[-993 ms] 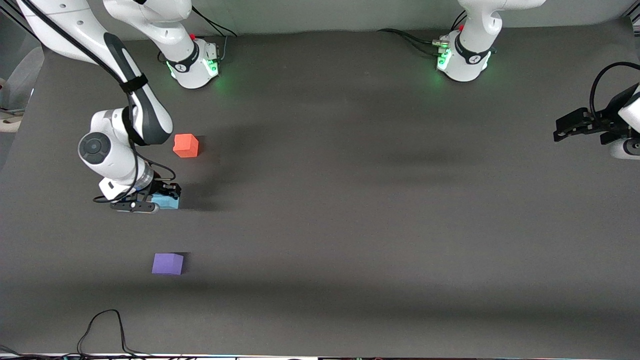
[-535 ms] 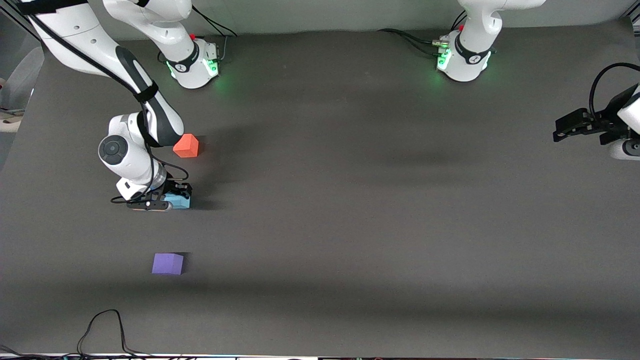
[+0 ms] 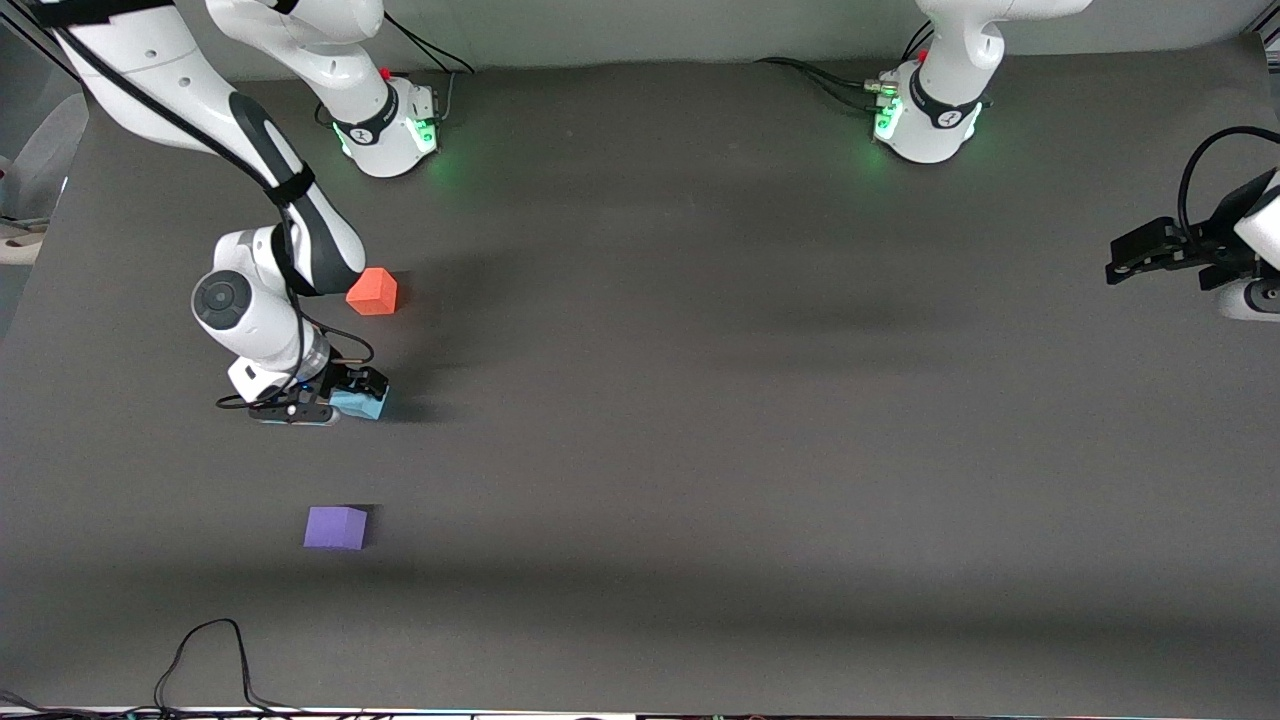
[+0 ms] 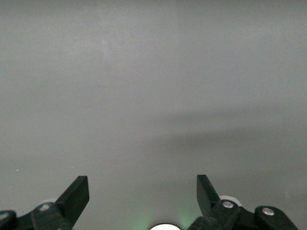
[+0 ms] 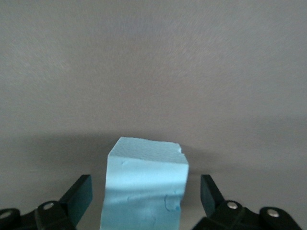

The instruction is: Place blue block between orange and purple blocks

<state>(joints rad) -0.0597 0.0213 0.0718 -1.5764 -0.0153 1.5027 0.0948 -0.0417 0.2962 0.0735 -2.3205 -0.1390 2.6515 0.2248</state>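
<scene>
The light blue block (image 3: 364, 404) stands on the table, nearer to the front camera than the orange block (image 3: 372, 292) and farther than the purple block (image 3: 335, 527), roughly in line with both. My right gripper (image 3: 348, 392) is low at the blue block. In the right wrist view the blue block (image 5: 144, 165) sits between the open fingers of the right gripper (image 5: 146, 189), with a gap on each side. My left gripper (image 3: 1150, 250) waits, open and empty, over the left arm's end of the table; it also shows in the left wrist view (image 4: 143, 186).
The two arm bases (image 3: 385, 130) (image 3: 925, 125) stand along the top edge. A black cable (image 3: 205, 655) loops at the table's front edge near the right arm's end. The right arm's forearm (image 3: 300, 220) partly covers the orange block's corner.
The right gripper moved the blue block a little toward the left arm's end of the table, then shifted slightly. The orange and purple blocks and the left arm have not moved.
</scene>
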